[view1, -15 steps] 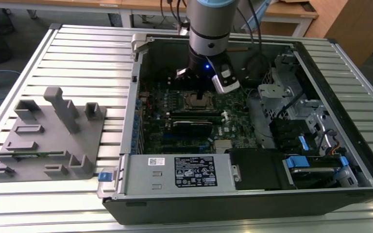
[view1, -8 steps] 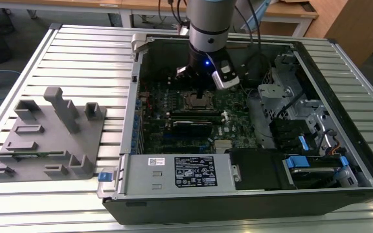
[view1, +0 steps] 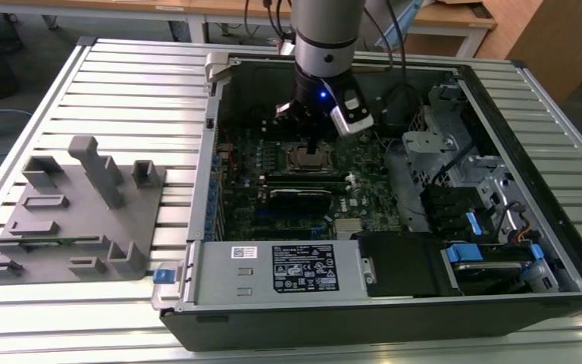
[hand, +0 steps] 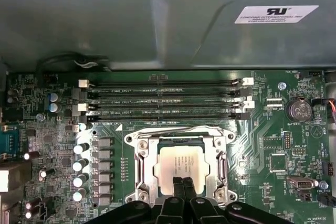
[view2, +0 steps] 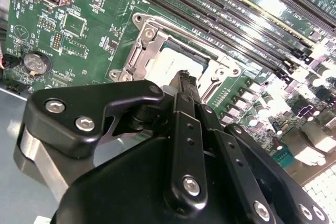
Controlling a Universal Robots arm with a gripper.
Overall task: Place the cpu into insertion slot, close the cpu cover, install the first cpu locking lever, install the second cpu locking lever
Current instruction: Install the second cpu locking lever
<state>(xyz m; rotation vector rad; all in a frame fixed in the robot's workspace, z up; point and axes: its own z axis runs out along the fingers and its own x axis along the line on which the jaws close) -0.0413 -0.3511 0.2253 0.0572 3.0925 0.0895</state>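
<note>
- The open computer case (view1: 392, 227) lies flat on the slatted table (view1: 119, 91), board facing up so the arm can reach straight down into it; a grey fixture (view1: 69, 212) sits apart at the exterior view's left
- The gripper (hand: 184, 184) hangs over the insertion slot (hand: 184, 169), fingers pinched together, nothing visibly between them
- The cpu cover (hand: 144, 169) frames the socket, apparently down
- The cpu (hand: 181, 163) sits seated inside, pale top showing through the cut-out

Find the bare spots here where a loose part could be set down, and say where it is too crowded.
Free: slatted table between the grey fixture and the case, and behind the fixture. Crowded: inside the case, around the socket, where the gripper hangs over the cpu.
</note>
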